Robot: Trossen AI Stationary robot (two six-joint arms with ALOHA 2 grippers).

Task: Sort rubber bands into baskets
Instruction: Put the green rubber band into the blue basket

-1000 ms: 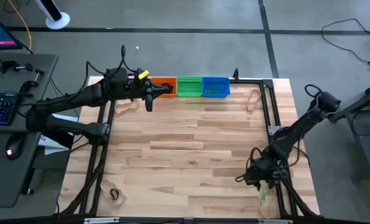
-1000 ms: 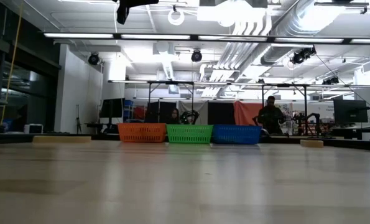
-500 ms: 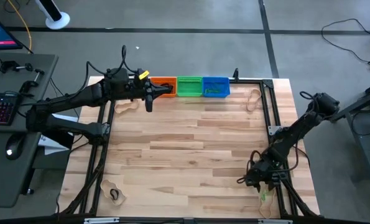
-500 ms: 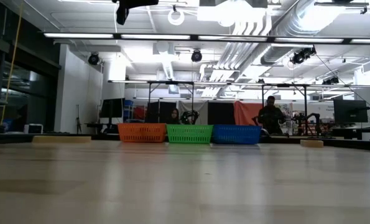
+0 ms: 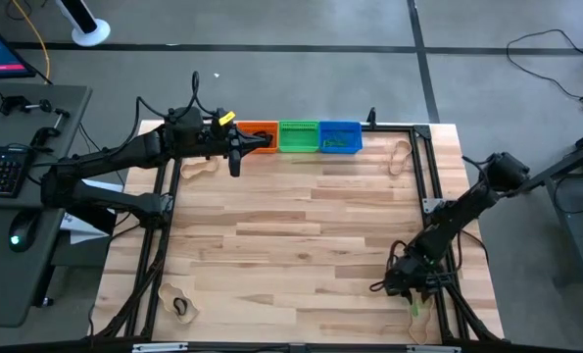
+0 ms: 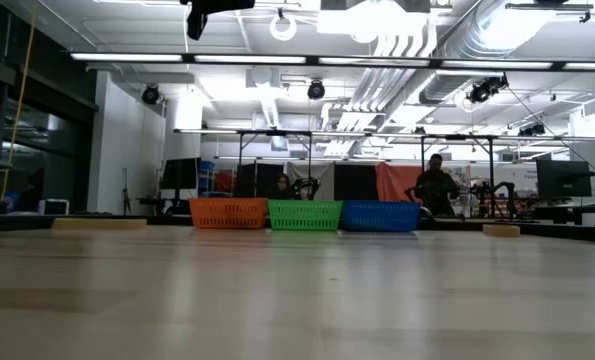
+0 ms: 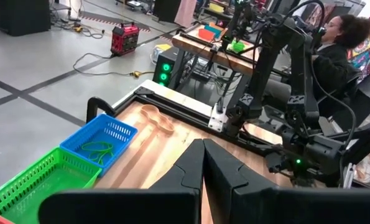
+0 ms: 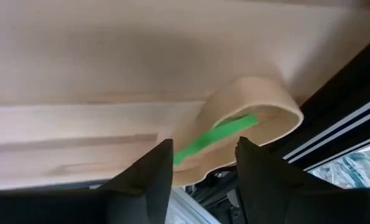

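Right gripper (image 5: 414, 286) down at the near right corner of the bench (image 5: 301, 235), just short of the frame rail. Fingers (image 8: 141, 180) parted, nothing pinched. Green band (image 8: 214, 138) straight ahead in the gap, seen in the right wrist view as a flat strip lying across a raised tan loop on the wood. Long axis slanting across the gap, from one finger towards the other. From above, only a green sliver (image 5: 415, 308) poking out just nearward of the gripper, at the bench edge. Contact with the band not clear from these views; probably still a short reach or a squeeze needed before a lift.

Black band (image 5: 180, 308) at the near left corner, well apart from both arms, untouched.

Left gripper (image 5: 233, 157) far off at the back, hanging just in front of the orange basket (image 5: 260, 133), clenched tight with nothing visible between the fingers. Right arm by far the nearer to the green band.

At the far edge, a row: orange, green basket (image 5: 298, 135), blue basket (image 5: 339, 136), touching side by side. Green loops (image 7: 96, 148) already in the blue one. Likely a long carry across the bench once gripped.
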